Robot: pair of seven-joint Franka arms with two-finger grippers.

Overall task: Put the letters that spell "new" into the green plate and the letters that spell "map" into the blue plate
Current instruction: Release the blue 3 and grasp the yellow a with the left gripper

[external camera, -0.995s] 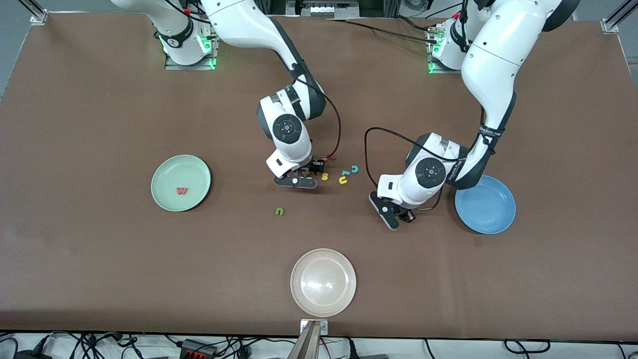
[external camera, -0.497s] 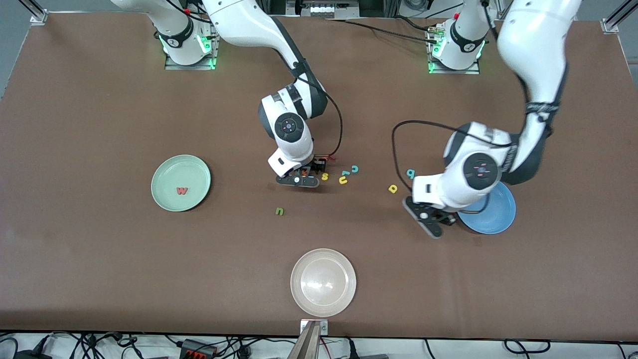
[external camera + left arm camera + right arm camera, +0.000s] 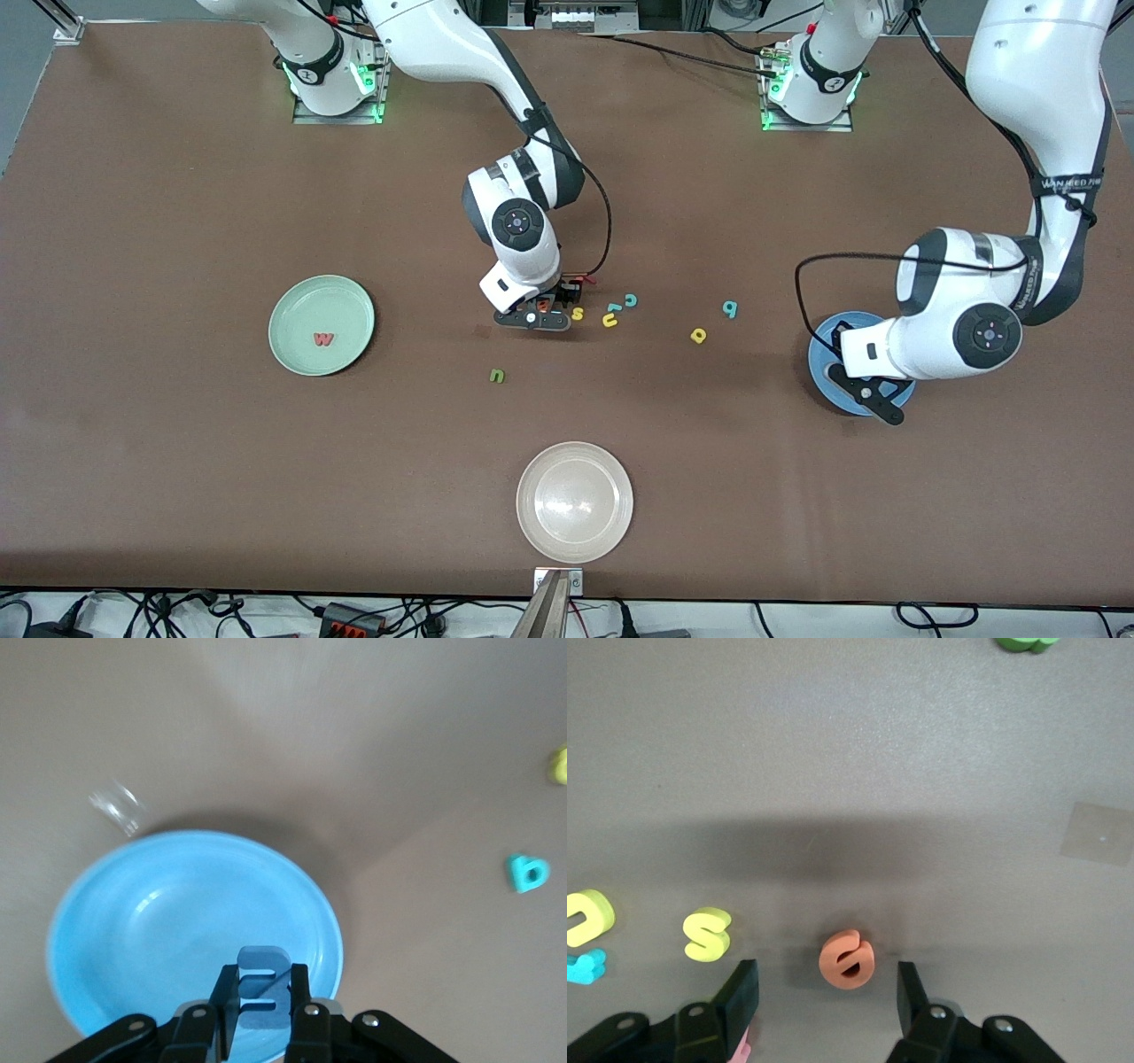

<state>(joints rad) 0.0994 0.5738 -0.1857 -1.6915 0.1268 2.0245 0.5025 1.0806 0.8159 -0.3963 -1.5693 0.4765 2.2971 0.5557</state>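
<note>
My left gripper (image 3: 263, 1001) is shut on the blue "m" (image 3: 263, 988) and hangs over the blue plate (image 3: 177, 921), near its rim. In the front view that plate (image 3: 826, 353) is partly hidden by the left hand (image 3: 864, 394). The teal "p" (image 3: 730, 308) and yellow "a" (image 3: 698, 335) lie on the table beside it. My right gripper (image 3: 826, 997) is low over the table and open, with the orange "e" (image 3: 846, 958) between its fingers, untouched. The red "w" (image 3: 324, 338) lies in the green plate (image 3: 301, 306). The olive "n" (image 3: 497, 376) lies alone, nearer the camera.
A yellow "s" (image 3: 578, 313), yellow "u" (image 3: 610, 319) and teal "c" (image 3: 631, 299) lie close beside the right gripper, toward the left arm's end. A cream-white plate (image 3: 575, 501) stands near the table's front edge.
The left arm has swung with the blue "m" from beside the letters to over the blue plate, uncovering the "p" and "a". The right gripper has stayed at the "e".
</note>
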